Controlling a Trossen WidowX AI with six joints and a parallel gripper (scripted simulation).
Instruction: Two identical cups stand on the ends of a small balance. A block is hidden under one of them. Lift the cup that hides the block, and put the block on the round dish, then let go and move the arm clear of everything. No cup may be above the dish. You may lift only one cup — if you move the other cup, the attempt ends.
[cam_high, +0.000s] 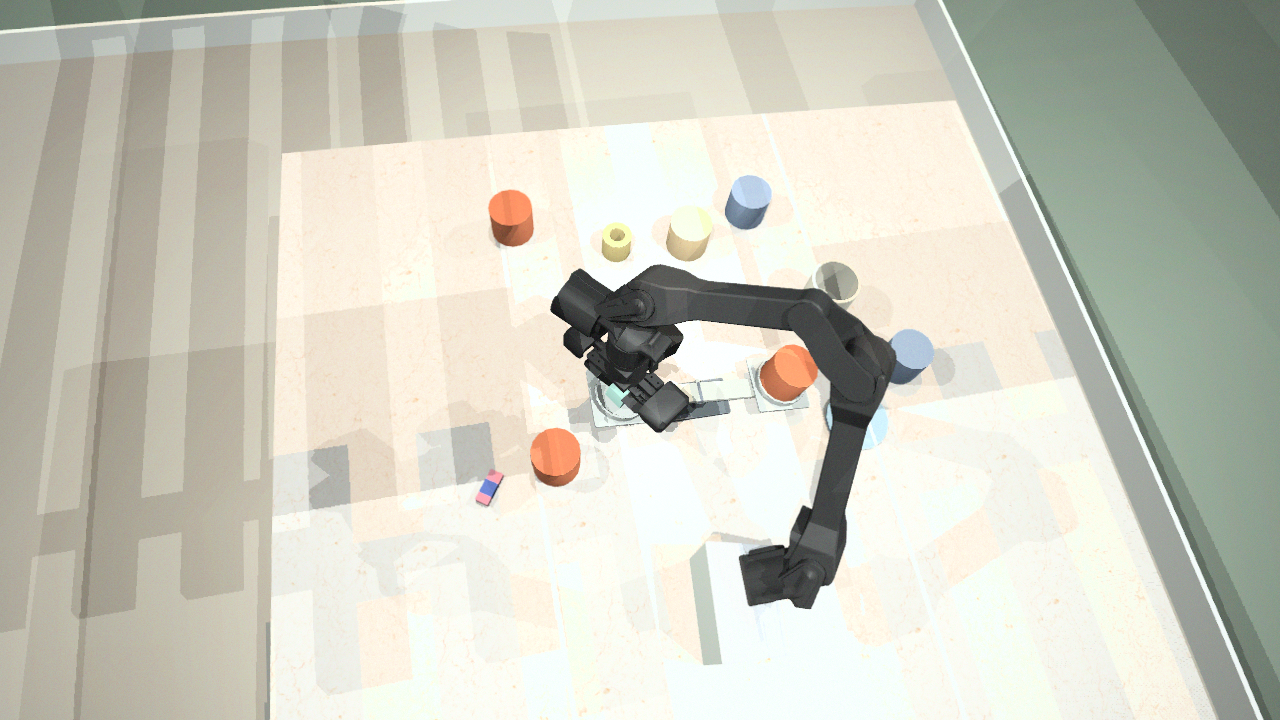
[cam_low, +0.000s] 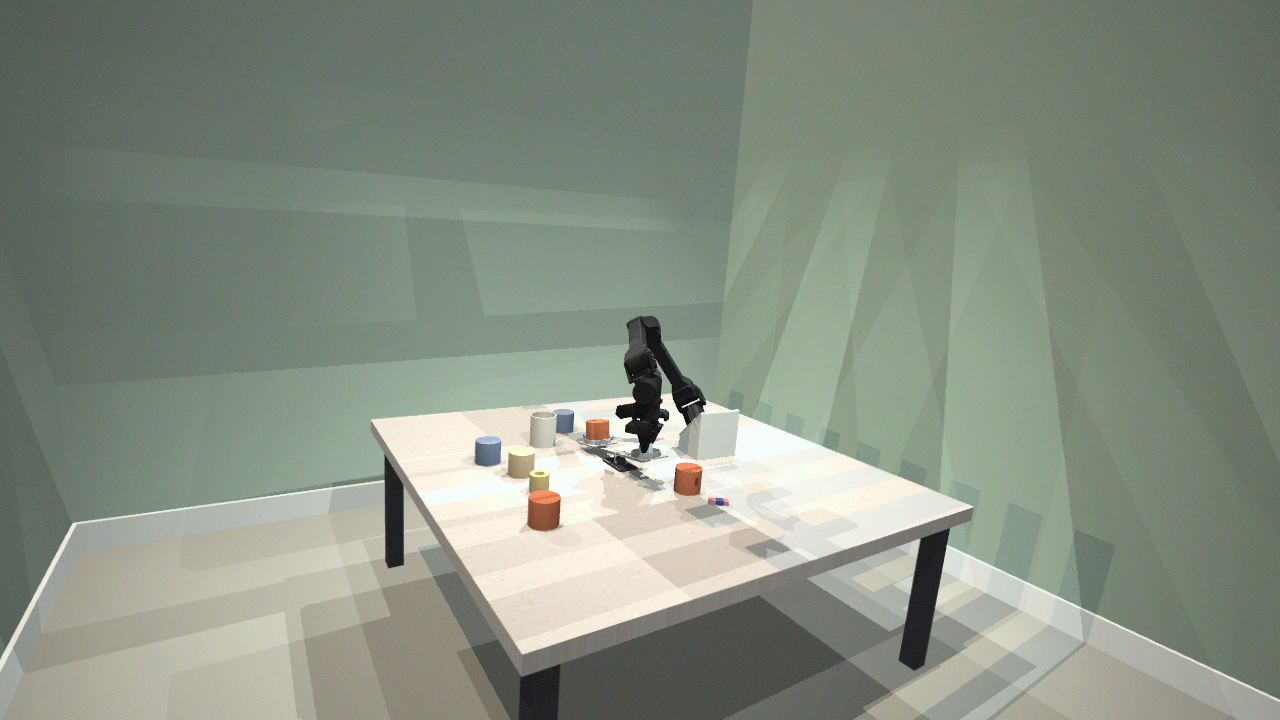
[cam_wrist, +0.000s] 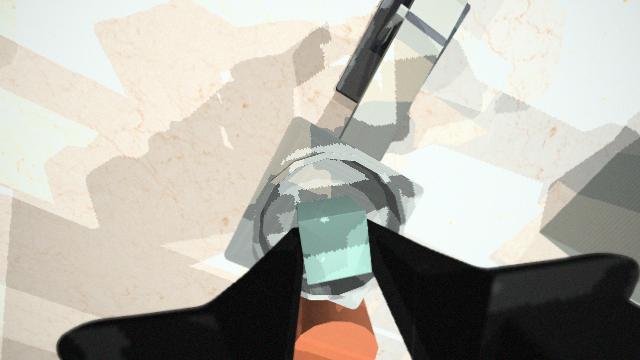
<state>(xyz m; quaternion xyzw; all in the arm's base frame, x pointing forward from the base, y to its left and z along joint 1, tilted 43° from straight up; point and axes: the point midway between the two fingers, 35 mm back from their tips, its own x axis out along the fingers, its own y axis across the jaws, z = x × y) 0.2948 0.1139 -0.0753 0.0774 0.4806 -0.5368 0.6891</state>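
Note:
My gripper points down at the near-left end of the balance. It is shut on the pale green block, with a fingertip against each side. The block is still in the clear ring on the balance end. One orange-red cup stands on the other end of the balance. Another orange-red cup stands on the table, off the balance. The light blue round dish is partly hidden under my arm in the top view, with no cup seen above it.
A third orange-red cylinder, a yellow ring, a cream cylinder and a blue one stand behind. A grey cup and another blue cylinder stand right. A pink-blue bar and white wedge also show.

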